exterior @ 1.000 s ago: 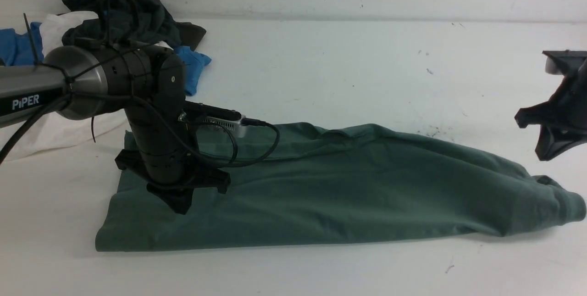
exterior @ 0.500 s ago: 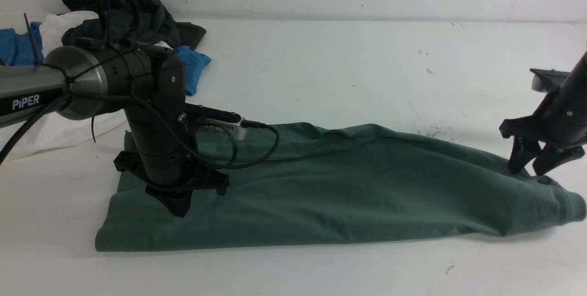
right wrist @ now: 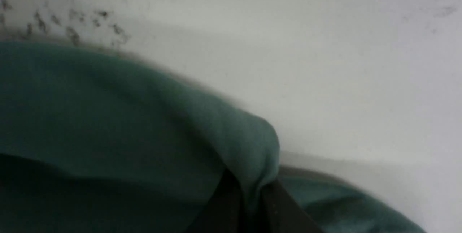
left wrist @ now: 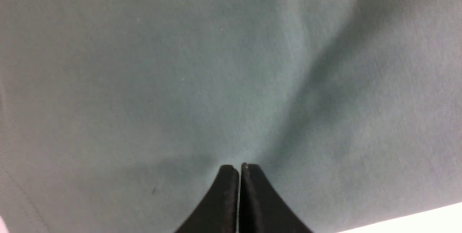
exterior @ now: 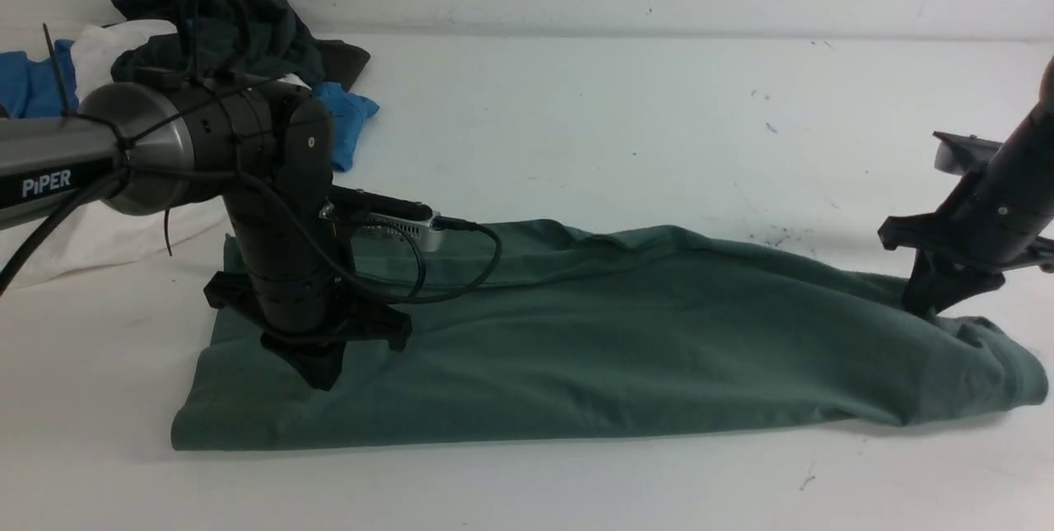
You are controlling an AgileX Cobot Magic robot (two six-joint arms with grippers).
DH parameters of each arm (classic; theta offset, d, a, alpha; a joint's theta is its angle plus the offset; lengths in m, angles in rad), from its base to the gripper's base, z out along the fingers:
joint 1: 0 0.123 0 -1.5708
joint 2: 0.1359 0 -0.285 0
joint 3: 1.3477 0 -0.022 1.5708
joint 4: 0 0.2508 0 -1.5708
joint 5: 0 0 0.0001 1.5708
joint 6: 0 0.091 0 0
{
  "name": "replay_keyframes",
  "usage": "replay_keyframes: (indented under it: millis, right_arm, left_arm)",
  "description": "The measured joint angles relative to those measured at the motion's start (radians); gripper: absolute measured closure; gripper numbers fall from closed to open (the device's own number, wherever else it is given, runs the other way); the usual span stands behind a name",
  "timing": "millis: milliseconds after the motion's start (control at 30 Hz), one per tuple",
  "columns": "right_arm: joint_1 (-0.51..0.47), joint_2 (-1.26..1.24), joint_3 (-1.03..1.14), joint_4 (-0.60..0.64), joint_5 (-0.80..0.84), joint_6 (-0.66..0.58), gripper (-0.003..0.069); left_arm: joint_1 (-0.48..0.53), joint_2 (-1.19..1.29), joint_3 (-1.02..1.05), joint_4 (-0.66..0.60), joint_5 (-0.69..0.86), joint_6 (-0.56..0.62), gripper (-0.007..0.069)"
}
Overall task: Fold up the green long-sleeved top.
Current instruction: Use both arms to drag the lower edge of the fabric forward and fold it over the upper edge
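Front view: "PiPER"-marked left arm (exterior: 49, 160) over green top (exterior: 617, 333).

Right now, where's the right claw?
Front view, far right: the right claw is down on the right end of the green long-sleeved top, pinching a fold at its far edge.

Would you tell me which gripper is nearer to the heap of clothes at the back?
Left. The left gripper presses on the green long-sleeved top in front of the clothes heap; the right gripper pinches the top's opposite end, far to the right.
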State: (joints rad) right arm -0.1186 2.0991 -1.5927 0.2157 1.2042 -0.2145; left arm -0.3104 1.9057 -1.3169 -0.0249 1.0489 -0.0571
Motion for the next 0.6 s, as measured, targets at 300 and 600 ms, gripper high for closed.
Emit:
replay_keyframes:
  millis: [300, 600]
  right_arm:
    - [0.000, -0.095, -0.042, -0.048, 0.021, 0.000, 0.0640]
    - [0.000, -0.058, -0.045, -0.144, 0.022, 0.046, 0.0629]
  left_arm:
    - [0.000, 0.000, 0.000, 0.000, 0.001, 0.001, 0.0629]
    - [0.000, 0.000, 0.000, 0.000, 0.024, 0.004, 0.0629]
